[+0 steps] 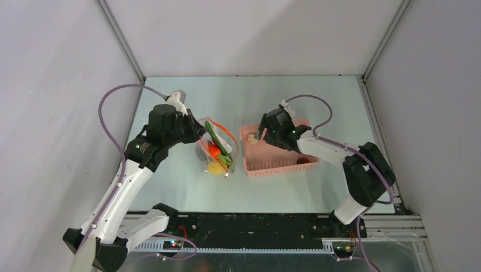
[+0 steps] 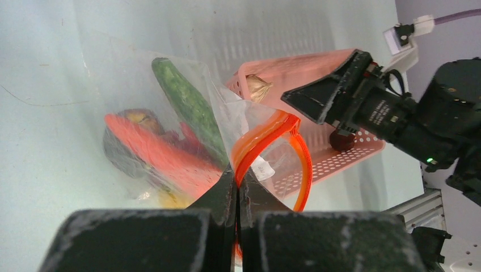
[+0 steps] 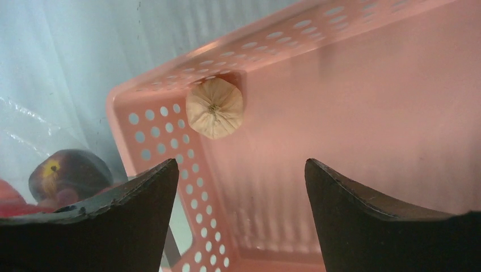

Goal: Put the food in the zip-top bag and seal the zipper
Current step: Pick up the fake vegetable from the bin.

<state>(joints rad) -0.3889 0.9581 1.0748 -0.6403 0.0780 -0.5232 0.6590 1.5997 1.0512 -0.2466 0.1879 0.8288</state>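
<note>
The zip-top bag (image 1: 211, 160) lies left of centre, its mouth held open. Inside are a long green cucumber (image 1: 214, 136), a red chili (image 1: 214, 151) and a yellow fruit (image 1: 214, 168). My left gripper (image 1: 195, 131) is shut on the orange-red zipper (image 2: 266, 133), pinching the strip between its fingertips (image 2: 237, 178). Through the bag (image 2: 113, 73) the cucumber (image 2: 187, 105) and chili (image 2: 159, 153) show. My right gripper (image 1: 262, 135) is open and empty (image 3: 241, 164) over the left end of the pink basket. A dark round fruit (image 3: 68, 173) shows through the bag.
The pink mesh basket (image 1: 272, 164) stands right of the bag, touching it. It holds a beige garlic-like piece (image 3: 215, 107) in its far left corner and a dark red fruit (image 1: 302, 161) at its right end. Grey walls enclose the table.
</note>
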